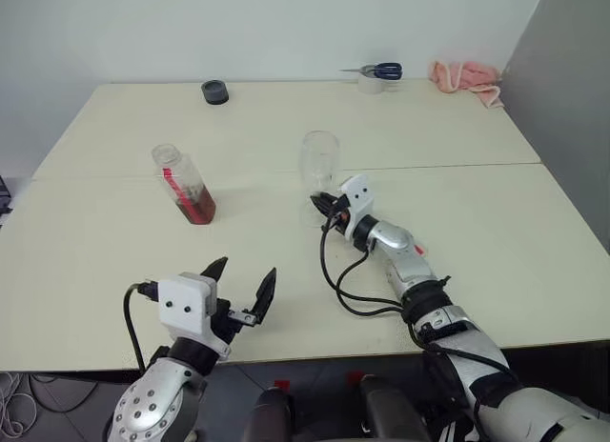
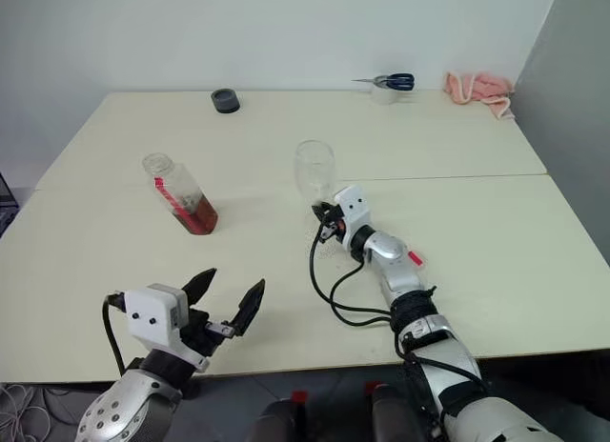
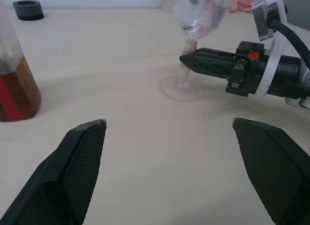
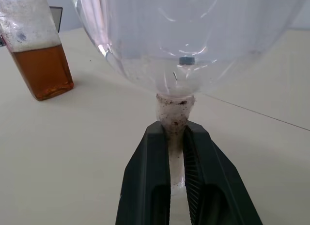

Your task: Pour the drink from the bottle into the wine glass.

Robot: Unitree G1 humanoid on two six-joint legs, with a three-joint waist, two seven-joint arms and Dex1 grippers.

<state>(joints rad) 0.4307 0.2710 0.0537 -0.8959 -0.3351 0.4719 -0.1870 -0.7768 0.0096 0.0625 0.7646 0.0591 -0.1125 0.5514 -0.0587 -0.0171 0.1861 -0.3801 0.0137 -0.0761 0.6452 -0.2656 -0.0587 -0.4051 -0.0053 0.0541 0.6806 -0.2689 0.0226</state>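
Left eye view: left gripper (image 1: pixel 243 288) hanging nearest w/ fingers spread wide, holding nothing; further out, right gripper (image 4: pixel 175 152) clamping the wine glass (image 1: pixel 319 164) by its stem, glass looking empty; beyond to the left, the bottle (image 1: pixel 184 184) standing uncapped w/ the drink (image 1: pixel 196 203) inside; pouring not yet begun.

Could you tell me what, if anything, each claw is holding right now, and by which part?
The right claw is shut on the wine glass, gripping its stem just below the bowl. The left claw is open and holds nothing.
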